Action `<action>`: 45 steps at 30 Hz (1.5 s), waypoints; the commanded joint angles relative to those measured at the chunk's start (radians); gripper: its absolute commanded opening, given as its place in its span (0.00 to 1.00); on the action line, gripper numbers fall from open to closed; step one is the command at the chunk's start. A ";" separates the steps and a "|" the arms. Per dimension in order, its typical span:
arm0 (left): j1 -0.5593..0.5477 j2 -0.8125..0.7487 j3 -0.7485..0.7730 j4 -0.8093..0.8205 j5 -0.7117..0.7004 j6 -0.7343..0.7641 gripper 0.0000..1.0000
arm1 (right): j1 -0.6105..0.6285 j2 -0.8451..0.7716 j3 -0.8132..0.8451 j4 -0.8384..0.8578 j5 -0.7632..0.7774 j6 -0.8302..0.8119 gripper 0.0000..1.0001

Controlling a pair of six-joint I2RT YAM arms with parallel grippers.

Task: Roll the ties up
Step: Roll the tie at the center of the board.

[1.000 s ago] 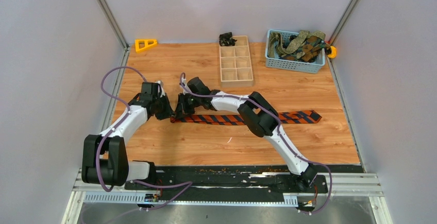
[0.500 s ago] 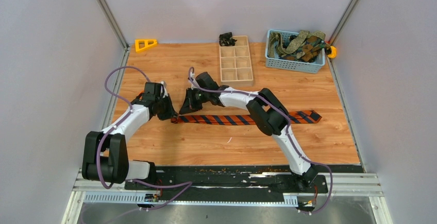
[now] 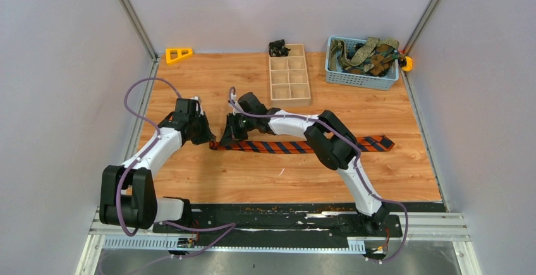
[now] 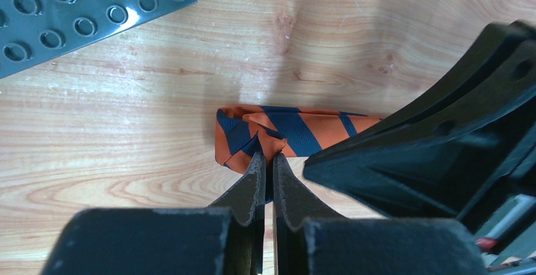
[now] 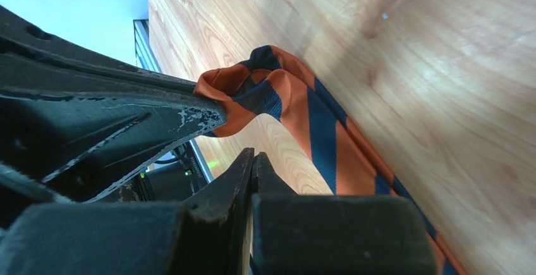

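Observation:
An orange and navy striped tie (image 3: 297, 146) lies stretched across the table, its wide end at the right. Its left end is folded over (image 4: 253, 126). My left gripper (image 3: 207, 137) is shut on that folded end, the fabric pinched at its tips (image 4: 266, 156) and raised a little off the wood (image 5: 253, 95). My right gripper (image 3: 229, 136) is shut and empty (image 5: 253, 158), just beside the left gripper and over the tie's near edge. Several olive and brown patterned ties (image 3: 368, 54) lie in a blue basket.
The blue basket (image 3: 360, 78) stands at the back right. A wooden compartment box (image 3: 289, 80) stands at the back middle, with a dark bundle (image 3: 277, 48) on its back left corner. An orange triangle (image 3: 179, 54) lies at the back left. A grey studded plate (image 4: 76, 16) lies near the left gripper.
My right gripper rose off the tie's left end, moved back a little, then came down beside it again. My left gripper has stayed on the tie's end.

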 commanded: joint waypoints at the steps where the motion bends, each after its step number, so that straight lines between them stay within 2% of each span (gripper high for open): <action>1: -0.007 -0.035 0.035 -0.006 -0.017 0.012 0.00 | 0.023 0.045 0.054 0.026 -0.018 -0.006 0.00; 25: -0.007 -0.048 0.052 -0.037 -0.020 0.024 0.00 | 0.022 0.219 0.316 -0.042 -0.006 -0.021 0.00; 31: -0.007 -0.034 0.056 -0.035 -0.018 0.027 0.00 | 0.013 0.211 0.299 -0.031 -0.010 -0.022 0.00; 45: -0.012 0.017 0.038 0.004 0.018 0.021 0.00 | -0.028 0.065 0.178 -0.010 -0.022 -0.036 0.00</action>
